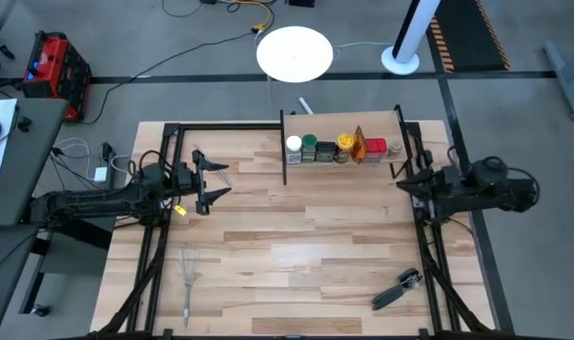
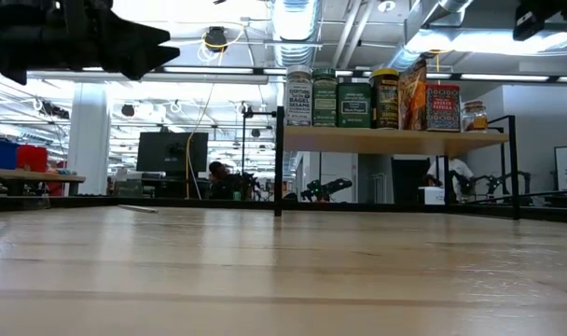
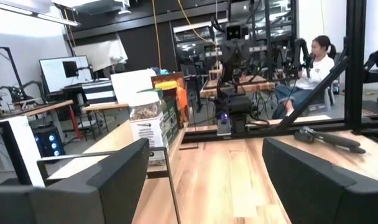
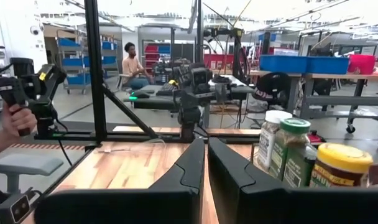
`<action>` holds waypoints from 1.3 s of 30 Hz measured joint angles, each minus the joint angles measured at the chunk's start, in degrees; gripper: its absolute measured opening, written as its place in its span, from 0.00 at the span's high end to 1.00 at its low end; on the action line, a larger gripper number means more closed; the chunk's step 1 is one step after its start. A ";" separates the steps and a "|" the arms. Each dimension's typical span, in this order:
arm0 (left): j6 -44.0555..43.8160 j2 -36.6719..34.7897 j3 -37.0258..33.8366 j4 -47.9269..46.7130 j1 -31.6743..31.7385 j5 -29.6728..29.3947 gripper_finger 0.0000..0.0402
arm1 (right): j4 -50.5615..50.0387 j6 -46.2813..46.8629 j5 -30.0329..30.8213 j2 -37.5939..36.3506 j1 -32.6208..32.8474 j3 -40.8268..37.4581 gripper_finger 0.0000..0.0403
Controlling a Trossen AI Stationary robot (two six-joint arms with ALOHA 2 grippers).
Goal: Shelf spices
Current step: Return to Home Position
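Observation:
Several spices stand in a row on the shelf (image 1: 342, 162) at the table's far middle, from a white-capped jar (image 1: 294, 147) to a red tin (image 1: 375, 148). In the low view they stand upright on the pale board (image 2: 395, 140). My left gripper (image 1: 211, 182) hovers open over the table's left part, level, pointing toward the shelf, with nothing between its fingers (image 3: 102, 180). My right gripper (image 1: 400, 179) is shut and empty at the right, near the shelf's right end post. The right wrist view shows the jars (image 4: 295, 152) beside its shut fingers (image 4: 189, 174).
A wire whisk (image 1: 188, 274) lies near the table's front left. A black-handled tool (image 1: 397, 288) lies near the front right. Black frame rails (image 1: 160, 236) run along both table sides. Bare planks (image 1: 306, 236) stretch between the arms. A person (image 3: 313, 62) sits beyond the table.

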 joint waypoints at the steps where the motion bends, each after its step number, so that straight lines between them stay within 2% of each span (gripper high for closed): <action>1: 0.00 -0.02 0.00 0.07 0.00 0.02 0.24 | 0.27 -0.05 -0.02 0.00 0.00 -0.74 0.93; 5: -0.05 -0.02 -0.11 0.05 0.02 2.79 0.24 | 2.96 0.41 0.03 -0.01 0.00 -3.64 0.93; 7: -0.70 -0.04 -1.97 3.31 -0.01 4.80 0.24 | 4.41 0.41 0.03 -0.02 0.00 -5.28 0.93; 10: -2.54 0.00 -7.23 11.24 0.02 3.26 0.24 | 6.49 0.38 0.05 -0.02 -0.08 -7.61 0.93; 11: -2.96 -0.01 -6.89 12.44 0.04 2.11 0.24 | 7.28 0.40 0.07 0.01 -0.16 -8.30 0.93; 21: -2.50 0.01 -7.26 10.51 0.20 1.79 0.24 | 15.28 2.48 -0.15 -0.02 -4.11 -15.42 0.93; 25: -2.64 0.01 -7.32 12.48 0.20 4.08 0.24 | 19.64 2.88 -5.17 -0.02 -6.30 -19.12 0.93; 29: -5.55 -0.04 -7.39 21.40 0.19 8.10 0.24 | 22.17 2.93 -8.20 0.00 -8.71 -21.42 0.93; 37: -11.87 -4.42 -7.44 26.12 0.20 8.02 0.24 | 24.13 4.12 -9.39 -0.02 -13.35 -21.38 0.93; 39: -13.58 -6.94 -7.02 25.89 0.20 8.01 0.24 | 24.74 4.29 -11.83 -0.02 -14.11 -21.38 0.93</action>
